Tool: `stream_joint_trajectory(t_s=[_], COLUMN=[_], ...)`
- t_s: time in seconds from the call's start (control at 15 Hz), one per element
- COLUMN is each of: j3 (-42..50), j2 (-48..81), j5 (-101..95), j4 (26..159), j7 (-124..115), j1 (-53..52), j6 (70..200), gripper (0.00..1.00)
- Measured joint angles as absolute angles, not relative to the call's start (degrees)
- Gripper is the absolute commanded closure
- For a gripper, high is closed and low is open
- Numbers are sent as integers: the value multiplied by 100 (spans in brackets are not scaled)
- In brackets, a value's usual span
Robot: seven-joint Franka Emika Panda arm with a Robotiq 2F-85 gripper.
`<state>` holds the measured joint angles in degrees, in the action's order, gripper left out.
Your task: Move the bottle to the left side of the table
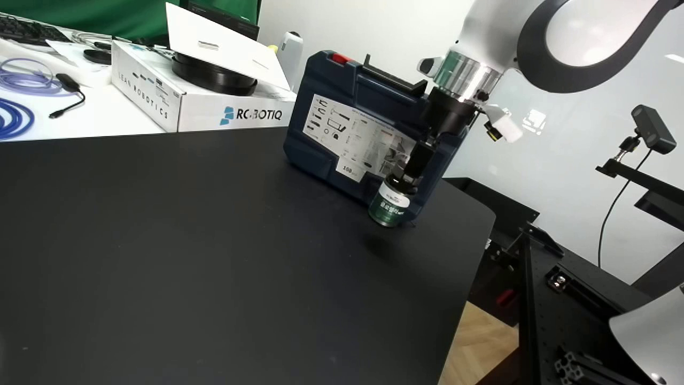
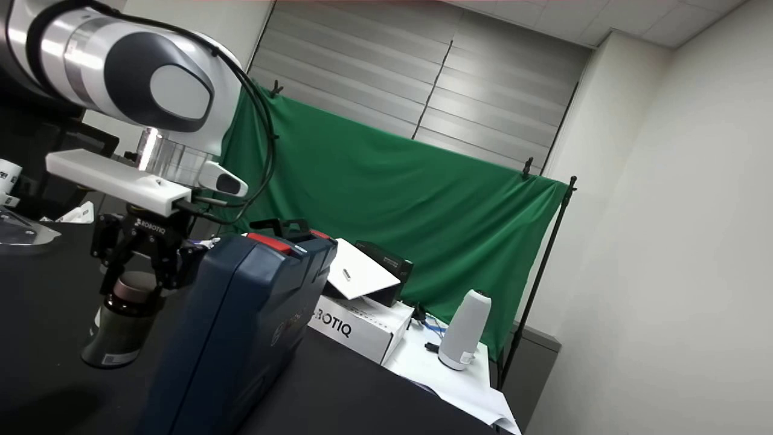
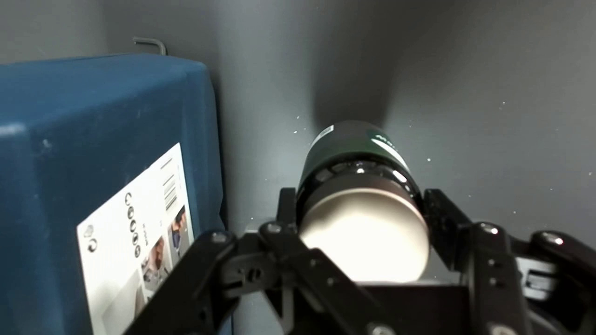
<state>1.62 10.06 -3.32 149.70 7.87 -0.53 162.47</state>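
The bottle [image 1: 389, 205] is small and dark, with a green-and-white label. It shows in both exterior views, here with its cap upward [image 2: 116, 338]. In the wrist view the bottle [image 3: 363, 186] shows its pale, brightly lit top. My gripper [image 3: 361, 207] is shut on the bottle just below the cap, one finger on each side. In an exterior view the gripper [image 2: 134, 296] holds it slightly tilted. The bottle hangs a little above the black table [image 1: 214, 256], with its shadow apart from its base. The table's dark top also shows in the wrist view [image 3: 489, 116].
A blue tool case [image 1: 334, 91] stands upright close beside the bottle; it fills the left of the wrist view [image 3: 116, 107]. A small hex key [image 3: 151, 42] lies by the case. A white box [image 1: 235, 112] stands beyond the table. The table's edge [image 1: 470, 278] runs near the robot base.
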Motion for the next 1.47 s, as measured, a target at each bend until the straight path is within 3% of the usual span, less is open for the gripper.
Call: stream_joint_trajectory(t_s=[0.33, 0.4, 1.47], j3=[157, 156, -56], j2=[1008, 1008, 1547], j5=[-330, -330, -425], j4=[14970, 14970, 14961], j7=[787, 787, 888], j1=[-45, -45, -197], j6=[16247, 16247, 16847], gripper=[32, 57, 57])
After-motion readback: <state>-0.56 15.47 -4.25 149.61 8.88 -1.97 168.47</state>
